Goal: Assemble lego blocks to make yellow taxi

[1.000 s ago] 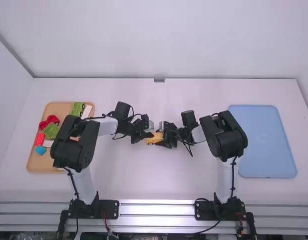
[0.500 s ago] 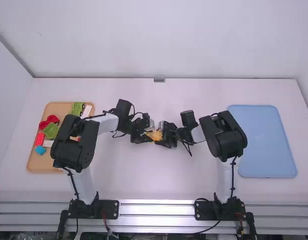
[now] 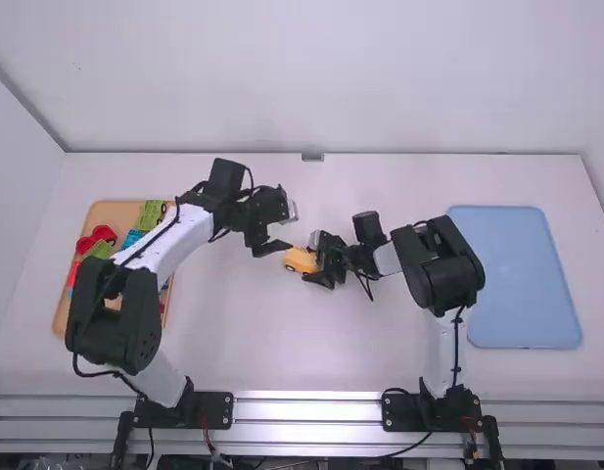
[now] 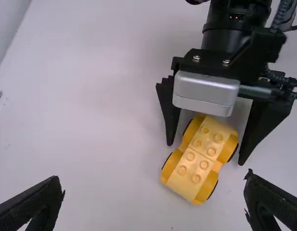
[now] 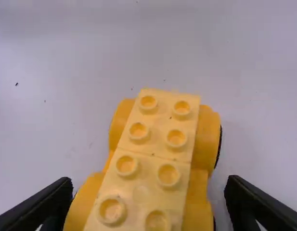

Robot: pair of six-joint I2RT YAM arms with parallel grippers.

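Note:
In the high view, the yellow toy car stands on the table between the arms. My right gripper is around its right end, and my left gripper is up and left of it. The left wrist view shows the car with two yellow studded bricks lying end to end on its wheeled base. My left gripper is open and holds nothing. In the right wrist view, the car lies between the spread fingers of my right gripper, with a gap on at least one side.
At the left is a wooden tray with green blocks, red pieces and a blue block, partly behind the left arm. A blue tray lies at the right.
The left arm has drawn back from the car, its gripper moving left and up the picture. More of the car shows, turned slightly. The right arm has hardly moved.

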